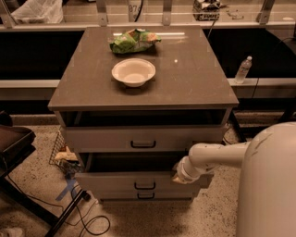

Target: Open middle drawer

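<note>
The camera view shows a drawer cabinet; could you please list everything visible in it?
cabinet top: one, grey-brown, centre of view
bowl: one, cream, on the cabinet top
snack bag: one, green, behind the bowl
top drawer: one, light grey, partly out
middle drawer: one, light grey, pulled out below the top drawer
bottom drawer: one, light grey, lowest
water bottle: one, clear, on the ledge at right
plastic bag: one, white, top left
cables: black, on the floor at lower left
robot arm: one, white, from lower right
gripper: one, at the middle drawer's right end
</note>
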Controlling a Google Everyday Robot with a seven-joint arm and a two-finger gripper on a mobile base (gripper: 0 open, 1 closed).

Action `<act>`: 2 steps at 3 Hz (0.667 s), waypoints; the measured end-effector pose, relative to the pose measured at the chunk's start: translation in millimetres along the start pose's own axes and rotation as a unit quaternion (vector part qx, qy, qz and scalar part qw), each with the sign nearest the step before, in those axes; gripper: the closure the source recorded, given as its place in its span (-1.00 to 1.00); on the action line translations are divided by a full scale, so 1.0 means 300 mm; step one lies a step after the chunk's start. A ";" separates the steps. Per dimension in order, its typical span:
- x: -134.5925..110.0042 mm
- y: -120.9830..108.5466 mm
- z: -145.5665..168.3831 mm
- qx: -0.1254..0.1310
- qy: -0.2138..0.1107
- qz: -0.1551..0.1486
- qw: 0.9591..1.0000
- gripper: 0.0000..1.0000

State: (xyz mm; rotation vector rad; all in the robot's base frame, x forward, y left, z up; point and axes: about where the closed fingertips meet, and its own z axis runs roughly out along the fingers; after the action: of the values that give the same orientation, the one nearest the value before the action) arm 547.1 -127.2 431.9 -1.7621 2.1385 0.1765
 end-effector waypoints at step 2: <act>-0.001 0.006 0.006 -0.002 0.000 0.000 1.000 0.26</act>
State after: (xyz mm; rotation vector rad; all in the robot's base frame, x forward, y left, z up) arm 545.9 -125.9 430.2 -1.7656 2.1389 0.1812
